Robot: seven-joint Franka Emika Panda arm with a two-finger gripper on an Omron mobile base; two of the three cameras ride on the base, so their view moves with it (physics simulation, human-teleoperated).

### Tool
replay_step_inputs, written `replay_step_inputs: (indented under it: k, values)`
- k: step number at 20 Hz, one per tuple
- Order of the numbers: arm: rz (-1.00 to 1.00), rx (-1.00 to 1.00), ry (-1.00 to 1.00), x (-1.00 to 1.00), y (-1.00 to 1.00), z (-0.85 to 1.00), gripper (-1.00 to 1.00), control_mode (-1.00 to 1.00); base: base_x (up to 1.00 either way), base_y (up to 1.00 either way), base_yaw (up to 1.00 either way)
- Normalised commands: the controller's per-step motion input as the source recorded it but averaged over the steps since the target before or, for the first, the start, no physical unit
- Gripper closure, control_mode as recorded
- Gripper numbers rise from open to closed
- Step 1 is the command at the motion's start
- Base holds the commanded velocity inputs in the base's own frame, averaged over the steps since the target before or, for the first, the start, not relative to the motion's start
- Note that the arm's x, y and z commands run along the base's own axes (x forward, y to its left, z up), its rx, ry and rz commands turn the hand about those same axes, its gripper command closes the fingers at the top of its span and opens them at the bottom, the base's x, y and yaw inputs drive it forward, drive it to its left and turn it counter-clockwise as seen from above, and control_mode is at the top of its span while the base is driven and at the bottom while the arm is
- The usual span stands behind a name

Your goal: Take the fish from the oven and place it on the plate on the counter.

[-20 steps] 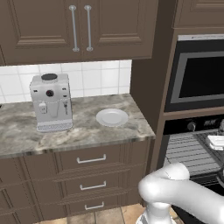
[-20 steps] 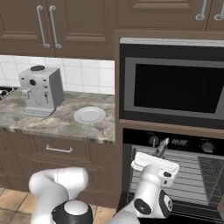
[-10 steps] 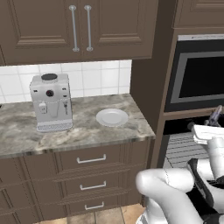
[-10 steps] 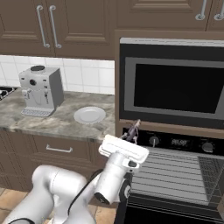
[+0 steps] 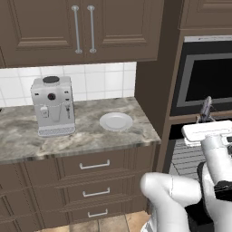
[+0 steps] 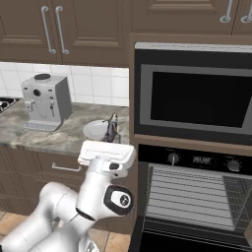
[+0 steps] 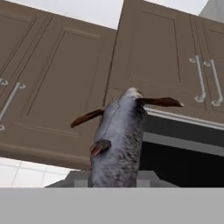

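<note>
The fish (image 7: 118,140), dark grey with brown fins, stands upright out of my gripper (image 5: 205,119), which is shut on its lower end and points at the wall cabinets. From the left base view the fish (image 5: 206,108) hangs in front of the oven column. From the right base view the fish (image 6: 112,127) and gripper (image 6: 112,139) are level with the counter's right end, just right of the white plate (image 6: 95,129). The plate (image 5: 116,121) lies bare on the marbled counter (image 5: 27,140). The black oven (image 6: 197,197) stands open with its wire racks (image 5: 186,156) showing.
A silver coffee machine (image 5: 53,105) stands on the counter left of the plate. A silver-framed dark-window appliance (image 6: 192,98) sits above the oven. Brown wall cabinets (image 5: 81,27) hang over the counter, and drawers with silver handles (image 5: 94,165) lie below it.
The arm has carried the fish up and leftward away from the oven opening to the counter's right end. The grip on the fish has stayed the same.
</note>
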Motion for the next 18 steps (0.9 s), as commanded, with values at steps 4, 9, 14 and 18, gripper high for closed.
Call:
replay_step_inputs:
  k: [4,9,14,18]
  values:
    - [0.09,-0.33,0.0,-0.03,1.0,0.27,1.0,-1.0,0.0,0.0,0.0]
    - [0.01,-0.25,0.2,0.38,1.0,0.02,1.0,-1.0,0.0,0.0,0.0]
    - [-0.03,-0.17,0.41,0.84,1.0,0.0,1.0,-1.0,0.0,0.0,0.0]
    - [-0.03,-0.09,0.46,0.94,0.9,0.0,1.0,-1.0,0.0,0.0,0.0]
